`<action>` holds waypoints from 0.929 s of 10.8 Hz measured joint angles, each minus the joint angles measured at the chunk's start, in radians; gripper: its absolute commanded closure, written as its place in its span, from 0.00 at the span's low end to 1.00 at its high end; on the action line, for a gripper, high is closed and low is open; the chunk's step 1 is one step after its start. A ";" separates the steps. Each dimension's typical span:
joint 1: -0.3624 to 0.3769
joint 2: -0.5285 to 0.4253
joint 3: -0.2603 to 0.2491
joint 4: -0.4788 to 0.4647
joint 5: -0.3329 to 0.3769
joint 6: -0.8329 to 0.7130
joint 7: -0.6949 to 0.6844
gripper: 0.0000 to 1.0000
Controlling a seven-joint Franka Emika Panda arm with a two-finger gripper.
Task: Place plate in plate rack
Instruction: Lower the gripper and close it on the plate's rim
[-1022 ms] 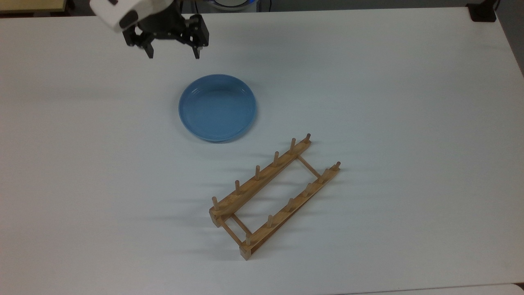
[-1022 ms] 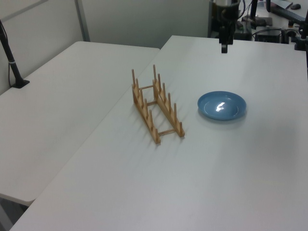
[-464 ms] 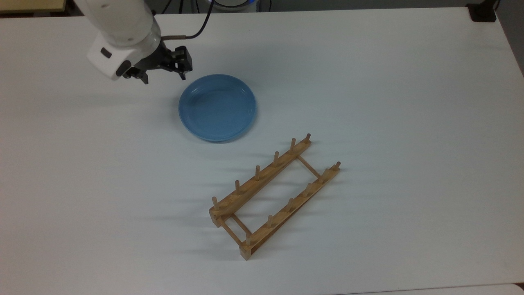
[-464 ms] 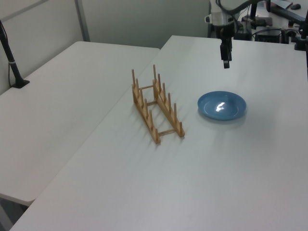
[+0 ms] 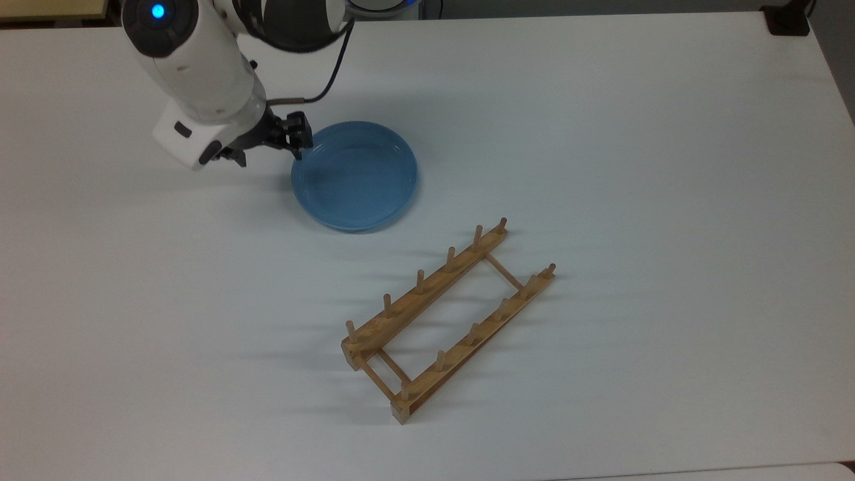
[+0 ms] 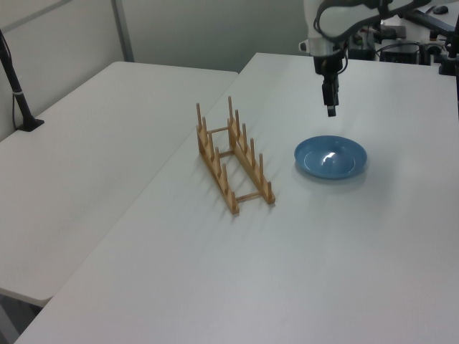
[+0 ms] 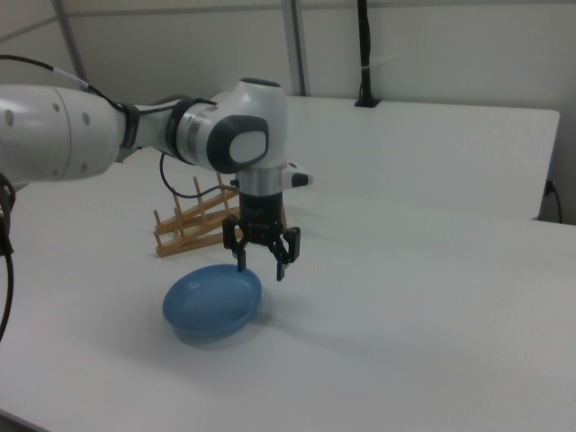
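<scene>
Right view shows the gripper [image 7: 261, 256] hanging above the table [image 7: 432, 297] with its two fingers spread apart and nothing between them, one fingertip over the rim of the plate [image 7: 212, 301], the other outside it. Top view has the plate [image 5: 355, 175] flat on the table, the gripper [image 5: 267, 150] at its 9 to 10 o'clock edge. From the plate, the plate rack [image 5: 446, 319] lies toward 5 o'clock, apart from it, its rails running diagonally and pegs upright. Left view shows the gripper [image 6: 330, 107] above the plate [image 6: 330, 158], with the rack [image 6: 233, 156] at the plate's 9 o'clock
</scene>
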 measured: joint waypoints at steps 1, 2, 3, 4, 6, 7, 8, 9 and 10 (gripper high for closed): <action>0.000 0.011 0.000 0.000 0.000 0.008 -0.001 0.25; 0.001 0.016 0.000 -0.002 0.000 0.014 -0.003 0.26; 0.002 0.018 0.000 -0.008 0.000 0.027 -0.004 0.28; 0.008 0.022 0.001 -0.019 0.000 0.048 -0.004 0.29; 0.028 0.040 0.001 -0.045 0.000 0.096 -0.004 0.35; 0.033 0.049 0.001 -0.050 0.000 0.108 -0.004 0.40; 0.037 0.058 0.001 -0.052 0.000 0.119 -0.004 0.44; 0.040 0.065 0.001 -0.052 0.000 0.127 -0.004 0.46; 0.041 0.069 0.001 -0.054 0.000 0.131 -0.004 0.50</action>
